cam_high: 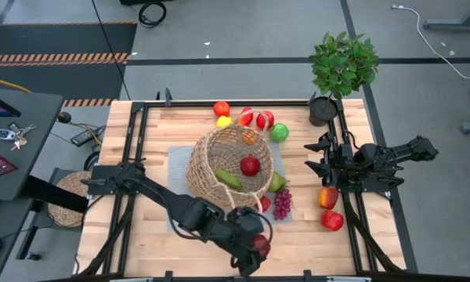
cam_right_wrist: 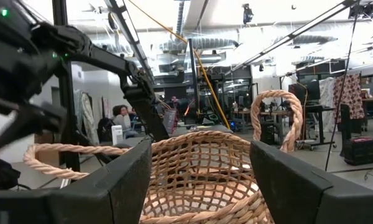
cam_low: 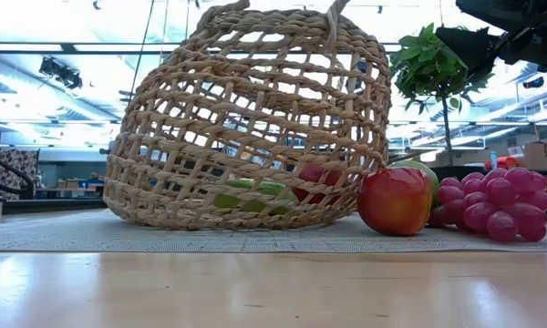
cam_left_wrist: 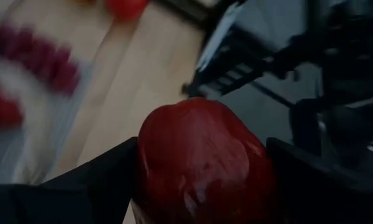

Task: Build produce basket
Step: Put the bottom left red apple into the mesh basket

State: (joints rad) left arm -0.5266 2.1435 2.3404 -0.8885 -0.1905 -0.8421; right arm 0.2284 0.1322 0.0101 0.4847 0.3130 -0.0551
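Tan wicker makes up the basket (cam_high: 233, 166), which stands near the middle of the table (cam_high: 141, 235) on a grey mat (cam_high: 176, 160), tilted over so its mouth faces up and toward the right. Inside it lie a red apple (cam_high: 250, 165) and a long green piece (cam_high: 227, 178); in the low view both show through the weave at the basket's bottom.

Around the basket the rest of the produce is scattered. Beyond it, toward the far edge, sit a red-orange fruit (cam_high: 221, 108), a yellow lemon (cam_high: 224, 121), two red pieces (cam_high: 259, 118) and a green apple (cam_high: 280, 132). Just beside the basket on its right rest a green fruit (cam_high: 277, 182) and purple grapes (cam_high: 283, 203), with a red-and-yellow apple (cam_low: 395, 200) touching the basket's wall in the low view. Farther right of the basket lie two more red fruits (cam_high: 330, 208).

The left gripper (cam_high: 256, 244) is near the table's front edge, in front of the basket, its fingers clamped on a dark red fruit (cam_left_wrist: 202, 165) that fills the gap between them.

The right gripper (cam_high: 312, 154) hangs to the right of the basket, pointing at it, fingers parted and holding nothing. A potted plant (cam_high: 341, 69) stands at the far right corner.
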